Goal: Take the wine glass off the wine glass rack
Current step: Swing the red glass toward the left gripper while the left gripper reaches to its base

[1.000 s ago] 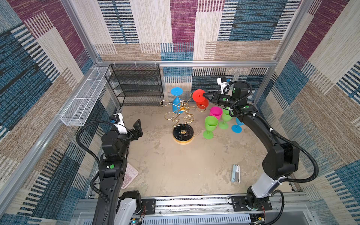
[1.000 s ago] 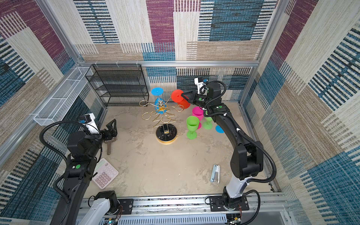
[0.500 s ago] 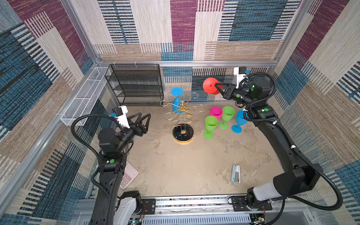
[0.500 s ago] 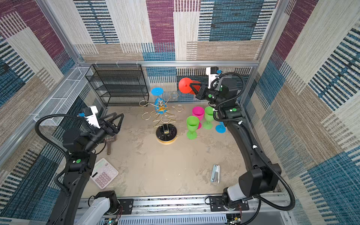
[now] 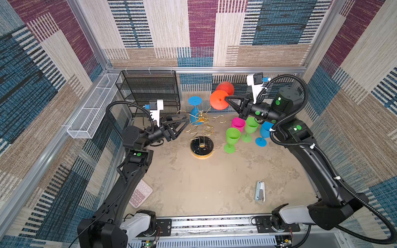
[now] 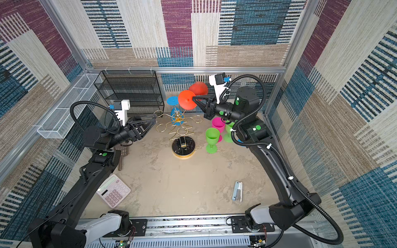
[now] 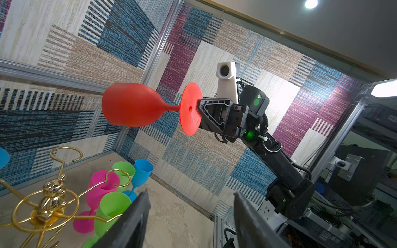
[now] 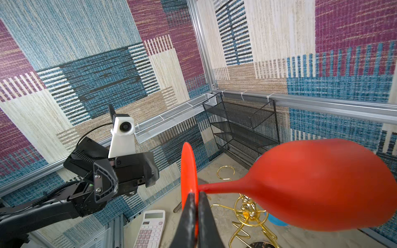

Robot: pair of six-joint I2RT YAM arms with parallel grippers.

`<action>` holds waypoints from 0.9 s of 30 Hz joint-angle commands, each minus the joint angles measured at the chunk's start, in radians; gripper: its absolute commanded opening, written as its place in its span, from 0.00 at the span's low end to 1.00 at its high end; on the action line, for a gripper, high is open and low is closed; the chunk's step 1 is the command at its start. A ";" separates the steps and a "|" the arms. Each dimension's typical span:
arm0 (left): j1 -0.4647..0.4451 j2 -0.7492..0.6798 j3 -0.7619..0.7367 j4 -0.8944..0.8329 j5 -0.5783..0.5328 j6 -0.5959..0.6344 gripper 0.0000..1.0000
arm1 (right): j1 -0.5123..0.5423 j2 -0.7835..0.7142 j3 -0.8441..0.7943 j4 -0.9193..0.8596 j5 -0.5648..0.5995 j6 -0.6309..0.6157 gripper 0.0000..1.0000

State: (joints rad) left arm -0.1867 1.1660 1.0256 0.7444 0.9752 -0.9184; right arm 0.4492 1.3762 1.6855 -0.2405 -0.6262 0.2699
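The gold wine glass rack (image 5: pixel 202 126) (image 6: pixel 179 128) (image 7: pixel 51 193) (image 8: pixel 247 210) stands mid-table on its round black base. A blue wine glass (image 5: pixel 195 103) (image 6: pixel 173 101) hangs upside down at its back. A red wine glass (image 5: pixel 219 99) (image 6: pixel 187 99) (image 7: pixel 131 105) (image 8: pixel 322 184) lies level in the air, above and right of the rack. My right gripper (image 5: pixel 226 99) (image 6: pixel 194 98) (image 8: pixel 196 194) is shut on the rim of its foot disc. My left gripper (image 5: pixel 187 121) (image 6: pixel 154 120) (image 7: pixel 191 193) hovers open and empty at the rack's left side.
Two green glasses (image 5: pixel 233 137) (image 5: pixel 250 126), a pink one (image 5: pixel 238 124) and a blue one (image 5: pixel 265 131) stand right of the rack. A black mesh shelf unit (image 5: pixel 150 92) and a white wire basket (image 5: pixel 92 111) line the back left. A calculator (image 5: pixel 140 193) and a small silver object (image 5: pixel 260 191) lie near the front.
My right gripper has carried the red glass up off the rack and tipped it level. My left arm has risen and reached right toward the rack, its jaws narrowing.
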 commanded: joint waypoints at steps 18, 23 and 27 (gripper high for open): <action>-0.086 0.086 0.070 0.105 0.020 -0.030 0.51 | 0.196 0.055 -0.006 0.040 0.020 -0.003 0.00; -0.092 0.087 0.077 0.095 0.023 -0.031 0.42 | 0.223 0.069 0.007 0.036 0.054 -0.012 0.00; -0.094 0.084 0.076 0.091 0.023 -0.037 0.32 | 0.230 0.075 0.013 0.034 0.063 -0.014 0.00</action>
State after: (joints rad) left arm -0.2775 1.2514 1.0916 0.8207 0.9886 -0.9649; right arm 0.6735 1.4475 1.6878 -0.2432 -0.5781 0.2642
